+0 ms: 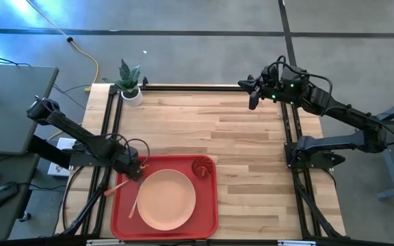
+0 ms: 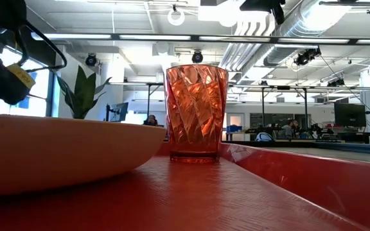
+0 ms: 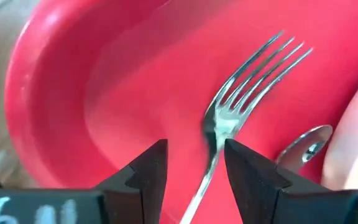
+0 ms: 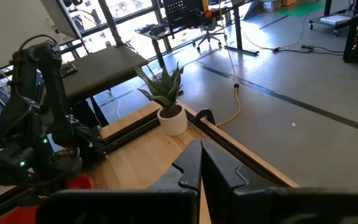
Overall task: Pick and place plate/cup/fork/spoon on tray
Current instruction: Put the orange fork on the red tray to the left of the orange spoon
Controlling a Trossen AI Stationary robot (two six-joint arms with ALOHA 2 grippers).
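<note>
The red tray (image 1: 211, 212) lies at the table's near edge. The peach plate (image 1: 167, 199) rests on it. The red-orange cup (image 1: 202, 167) stands upright in the tray's far right corner. The fork (image 3: 247, 87) lies on the tray floor at its left side, and its orange handle (image 1: 117, 186) reaches over the left rim. The spoon (image 1: 134, 204) lies beside the plate, with its head (image 3: 306, 148) near the plate's edge. My left gripper (image 3: 194, 165) is open just above the fork, one finger on either side of its neck. My right gripper (image 4: 201, 163) is shut and empty over the table's far right corner.
A small white pot with a green plant (image 1: 129, 85) stands at the table's far left corner. Bare wood (image 1: 252, 150) lies between the tray and the right arm. Black rails (image 1: 108, 123) run along the table's sides.
</note>
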